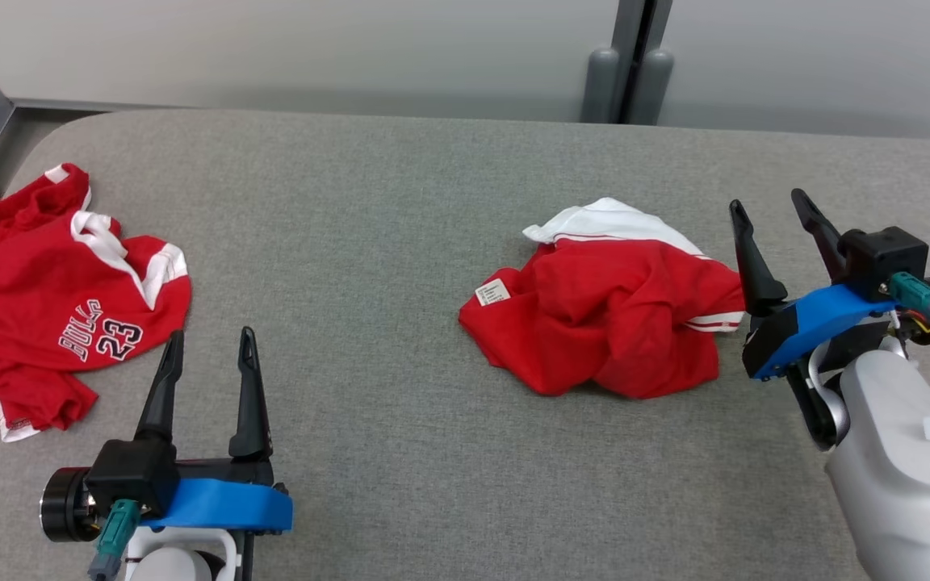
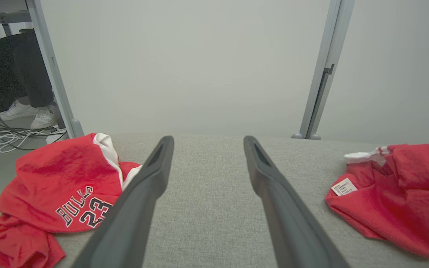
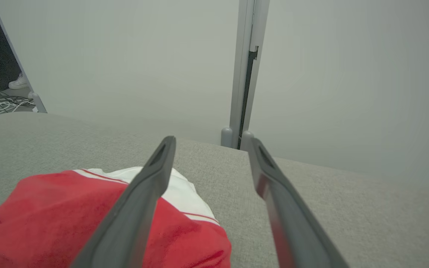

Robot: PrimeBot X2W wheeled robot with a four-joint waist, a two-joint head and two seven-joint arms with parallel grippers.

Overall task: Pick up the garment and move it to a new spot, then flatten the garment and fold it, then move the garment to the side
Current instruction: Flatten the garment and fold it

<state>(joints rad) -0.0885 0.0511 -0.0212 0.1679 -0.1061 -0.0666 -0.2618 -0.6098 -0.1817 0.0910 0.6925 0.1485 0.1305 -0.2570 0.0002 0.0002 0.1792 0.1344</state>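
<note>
Two red shirts lie on the grey table. One, the Bulls shirt, is at the left edge, partly spread out. The other, the crumpled garment, is bunched in a heap right of the middle, with a white tag showing on its left side.

The right gripper sits just beside the heap's right edge. Its two fingers are spread wide with nothing between them. I cannot tell if one finger touches the cloth. The left gripper is at the near left, just right of the Bulls shirt, and it is also wide open and empty.

I think the job is at its very first step: picking up the heap. For that, the right gripper needs to slide left over a fold, go down and pinch it well, so the cloth lifts in one piece.
</note>
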